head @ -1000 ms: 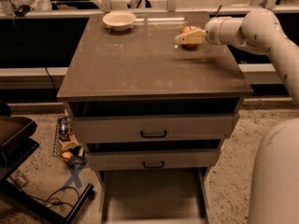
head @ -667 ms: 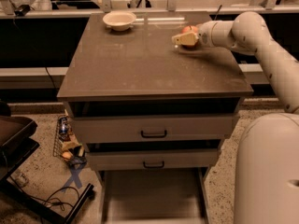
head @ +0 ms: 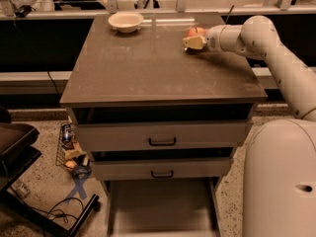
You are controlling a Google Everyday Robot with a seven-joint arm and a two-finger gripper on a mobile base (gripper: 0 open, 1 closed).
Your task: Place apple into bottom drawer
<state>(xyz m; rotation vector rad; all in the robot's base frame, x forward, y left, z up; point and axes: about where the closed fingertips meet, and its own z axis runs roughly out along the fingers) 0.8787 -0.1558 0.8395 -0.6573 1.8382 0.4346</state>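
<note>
Camera view, apple (head: 196,31) just behind tool (head: 191,42)

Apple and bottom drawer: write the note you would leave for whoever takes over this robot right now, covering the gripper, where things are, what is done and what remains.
Gripper: at the far right of the cabinet top, right against the apple; a grasp cannot be confirmed.
Apple: up at the cabinet top, not in any drawer.
Bottom drawer: pulled out, floor bare.
Done: drawer open, gripper at the apple.
Left: secure the apple, carry it down, release it in the bottom drawer.
A cream bowl sits at the top's far left, apart from the apple.
</note>
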